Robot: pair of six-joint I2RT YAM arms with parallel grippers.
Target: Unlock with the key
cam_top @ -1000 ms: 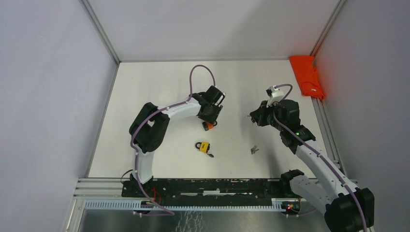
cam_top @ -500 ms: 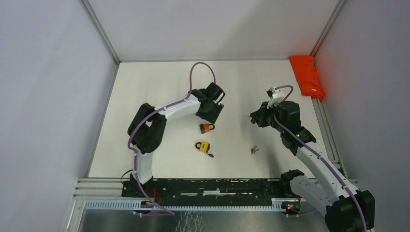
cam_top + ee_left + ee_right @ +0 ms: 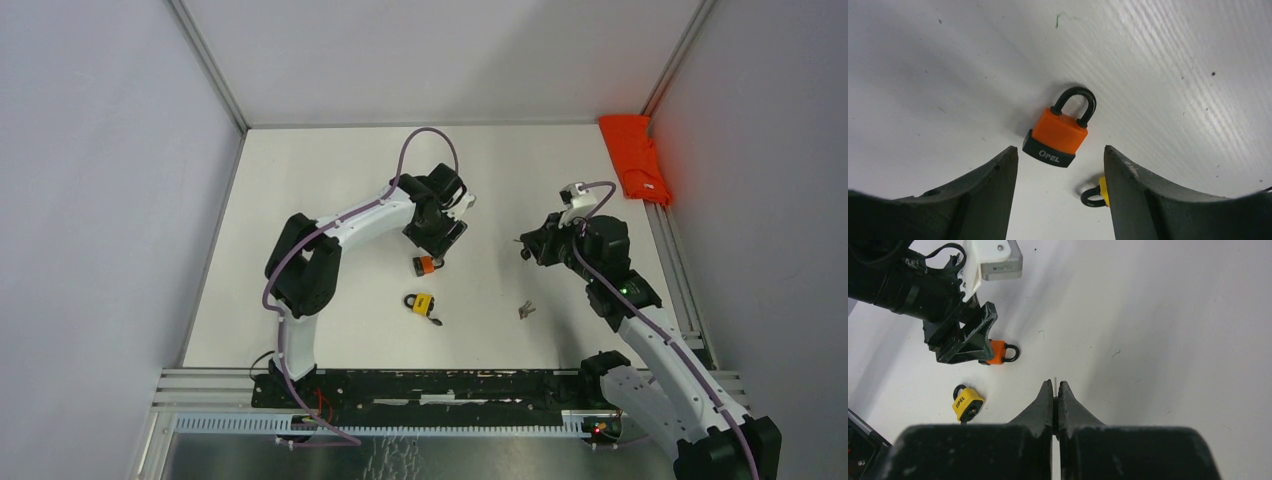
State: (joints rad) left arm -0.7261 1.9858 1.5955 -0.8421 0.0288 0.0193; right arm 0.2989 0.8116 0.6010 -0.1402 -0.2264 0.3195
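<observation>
An orange padlock (image 3: 428, 264) with a black shackle lies flat on the white table. In the left wrist view it (image 3: 1058, 135) lies just beyond my open left gripper (image 3: 1060, 150), apart from both fingers. From above, the left gripper (image 3: 441, 238) hovers just behind it. My right gripper (image 3: 523, 246) is shut, and a thin key blade (image 3: 1054, 381) sticks out between its fingertips (image 3: 1056, 386). It is held above the table to the right of the orange padlock (image 3: 997, 352).
A yellow padlock (image 3: 423, 303) lies in front of the orange one and also shows in the right wrist view (image 3: 967, 404). A small loose bunch of keys (image 3: 525, 310) lies to its right. An orange cloth (image 3: 635, 160) sits at the back right edge.
The left gripper has drawn back and turned, uncovering the orange padlock, which now lies free on the table. The right gripper has shifted slightly right with the key.
</observation>
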